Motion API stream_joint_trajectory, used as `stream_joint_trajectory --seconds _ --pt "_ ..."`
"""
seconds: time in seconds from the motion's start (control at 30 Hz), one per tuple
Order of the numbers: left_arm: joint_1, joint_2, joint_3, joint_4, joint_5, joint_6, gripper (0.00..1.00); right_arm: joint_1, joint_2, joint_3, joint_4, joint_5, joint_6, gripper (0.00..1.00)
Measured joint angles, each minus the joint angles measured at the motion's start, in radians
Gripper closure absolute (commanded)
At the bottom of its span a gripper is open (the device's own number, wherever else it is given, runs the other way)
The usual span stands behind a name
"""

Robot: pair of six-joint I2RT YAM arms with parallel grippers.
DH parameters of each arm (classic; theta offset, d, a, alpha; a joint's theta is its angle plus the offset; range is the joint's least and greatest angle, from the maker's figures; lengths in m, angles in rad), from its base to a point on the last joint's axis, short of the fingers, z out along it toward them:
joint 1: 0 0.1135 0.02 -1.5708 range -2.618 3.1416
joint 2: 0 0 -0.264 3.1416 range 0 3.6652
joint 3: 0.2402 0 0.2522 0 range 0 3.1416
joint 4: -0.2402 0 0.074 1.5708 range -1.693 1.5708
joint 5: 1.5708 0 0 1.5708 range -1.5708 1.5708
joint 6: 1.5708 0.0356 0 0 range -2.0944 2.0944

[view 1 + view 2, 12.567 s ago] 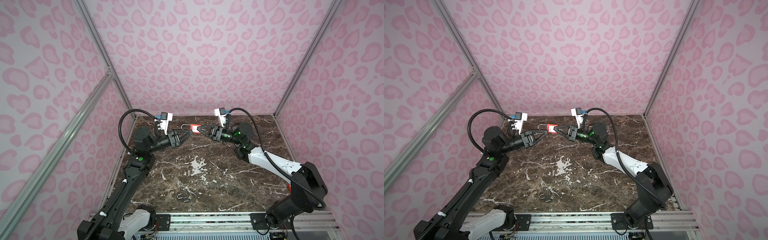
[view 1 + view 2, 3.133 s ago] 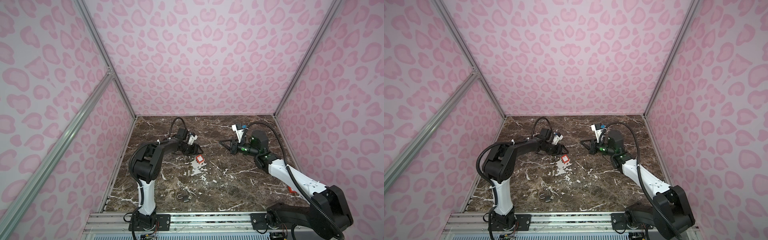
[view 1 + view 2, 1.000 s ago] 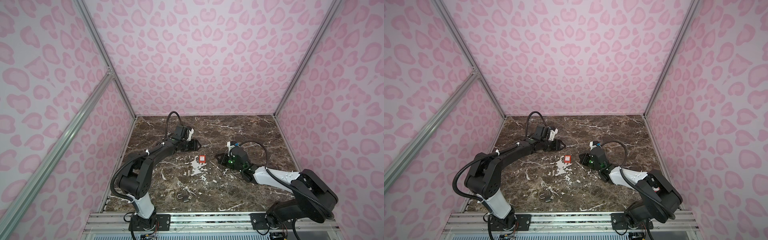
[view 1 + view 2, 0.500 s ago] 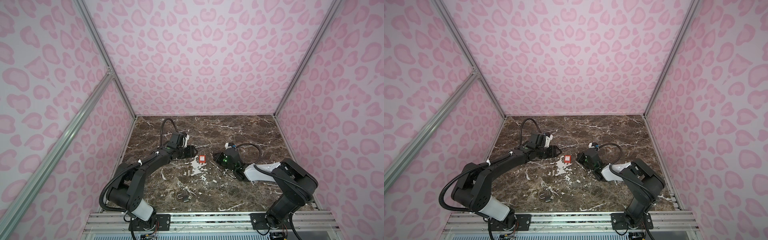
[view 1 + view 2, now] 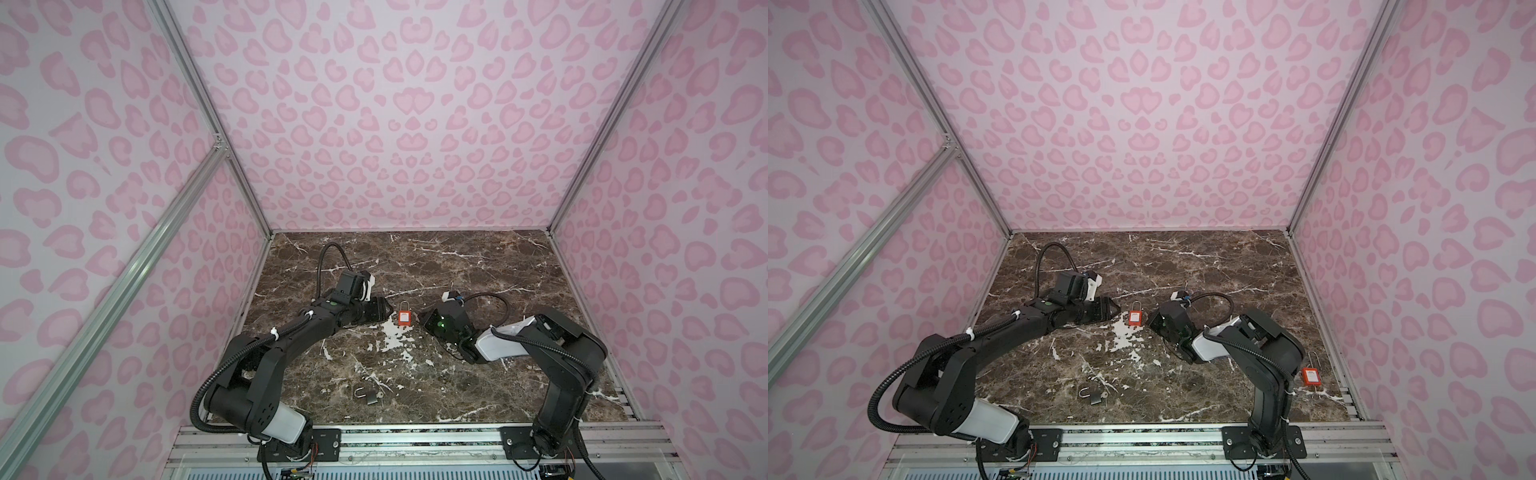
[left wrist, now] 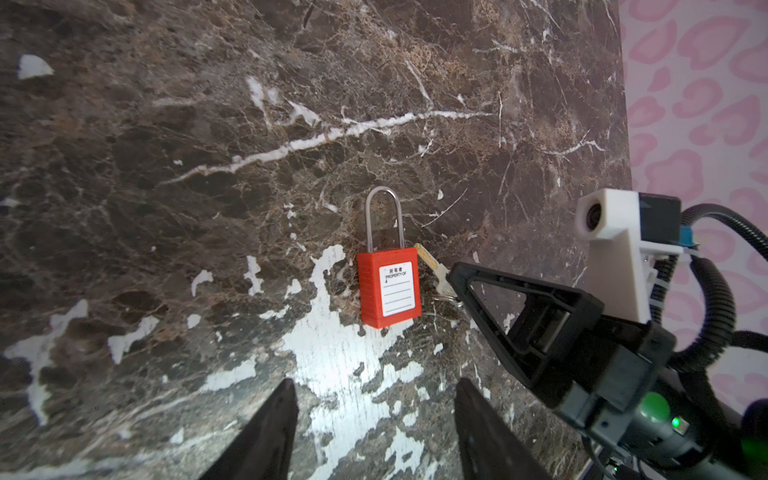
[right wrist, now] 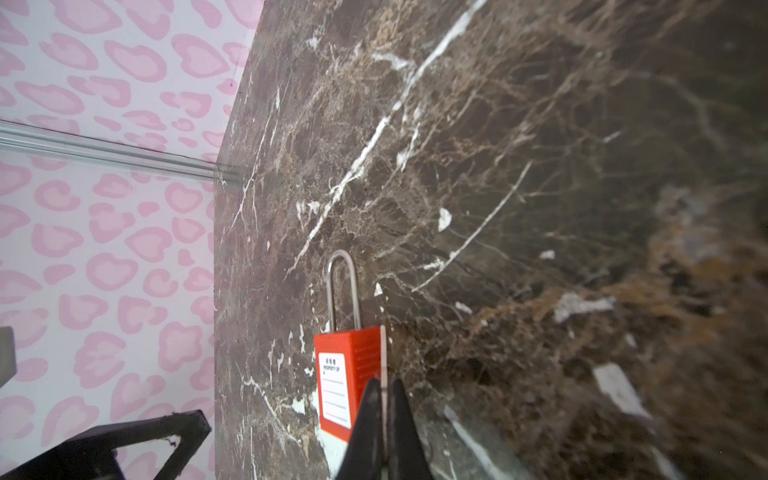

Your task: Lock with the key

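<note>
the right gripper (image 6: 454, 274) is clamped tight on a brass-coloured key (image 6: 432, 264). the thin flat blade pokes out past its black triangular fingers (image 7: 368, 419). the blade lies just beside the shackle-end corner of the red padlock (image 6: 388, 291); whether it touches, i cannot tell.

the left gripper (image 6: 376, 399) stands about half spread and holds nothing, its 2 dark tips near the padlock's base, apart from it.

the padlock's white label reads "property of" under a row of small chinese characters, with 3 blank ruled lines below. its body is a ribbed red block. the long u-shaped steel shackle has both legs reaching the body.

in both top views the padlock lies flat near the middle of the brown, white-veined marble table (image 5: 457, 257), with the left gripper at its 9 o'clock and the right gripper at its 3 o'clock. a small grey padlock (image 5: 371, 397) lies at its 7 o'clock, well apart. in a top view a second red padlock (image 5: 1311, 376) lies at 4 o'clock by the table's edge.
</note>
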Motion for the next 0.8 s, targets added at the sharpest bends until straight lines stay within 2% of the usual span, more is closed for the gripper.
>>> stream_joint_trajectory --seconds 0.17,0.33,0.47,0.8 --pt "0.000 -0.008 -0.002 0.003 0.000 -0.001 0.38 0.007 0.009 0.002 0.006 0.006 0.008 1.00" --pt "-0.001 -0.013 -0.002 0.004 0.000 -0.005 0.38 0.012 0.009 0.002 0.003 0.017 0.018 0.76" --pt "-0.002 -0.013 -0.002 0.004 0.000 -0.007 0.38 0.013 -0.004 -0.002 -0.009 0.023 0.018 0.62" --pt "-0.010 -0.013 -0.002 0.004 0.000 -0.011 0.38 0.014 -0.025 -0.029 -0.002 0.019 0.018 0.58"
